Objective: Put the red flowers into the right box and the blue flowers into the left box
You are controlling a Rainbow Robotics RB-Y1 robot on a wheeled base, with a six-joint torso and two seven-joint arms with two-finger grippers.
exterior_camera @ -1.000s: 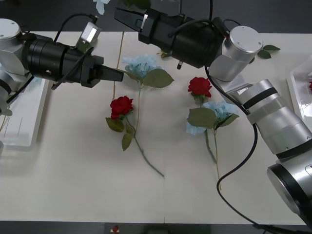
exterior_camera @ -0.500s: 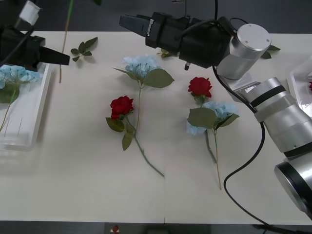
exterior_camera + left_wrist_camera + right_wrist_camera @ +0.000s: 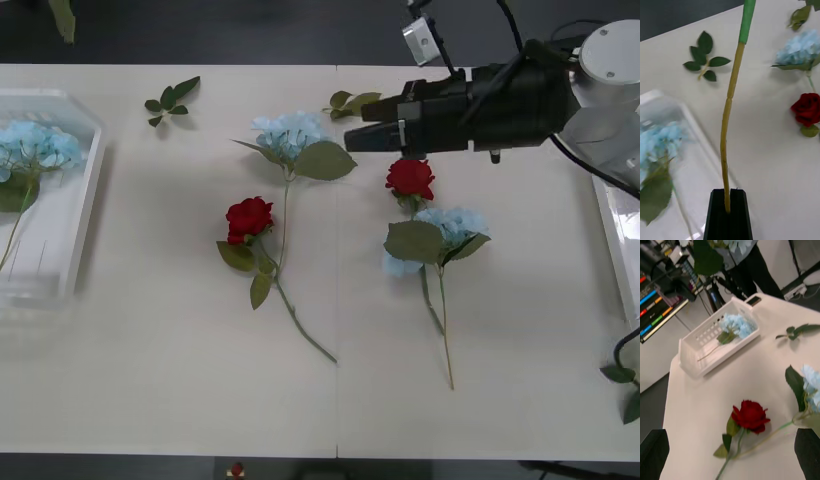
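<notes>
My left gripper (image 3: 728,192) is shut on the long yellow-green stem (image 3: 732,101) of a blue flower, held over the near wall of the left box (image 3: 696,150). Its bloom (image 3: 733,243) and a large leaf hang high above that box. The left box (image 3: 85,215) holds one blue flower (image 3: 35,148). On the table lie two red flowers (image 3: 249,216) (image 3: 410,178) and two blue flowers (image 3: 290,132) (image 3: 445,225). My right gripper (image 3: 352,137) is open and empty, pointing left just above the right red flower. The right box (image 3: 612,225) shows at the right edge.
Loose green leaf sprigs lie at the table's back (image 3: 168,98) (image 3: 350,100) and near the front right corner (image 3: 625,385). The right arm's thick body (image 3: 510,100) spans the back right of the table. A wide bare stretch of tabletop runs along the front.
The left arm has swung left out of the front view, carrying its flower over the left box. The right arm has drawn back to the right, bringing its gripper over the right red flower.
</notes>
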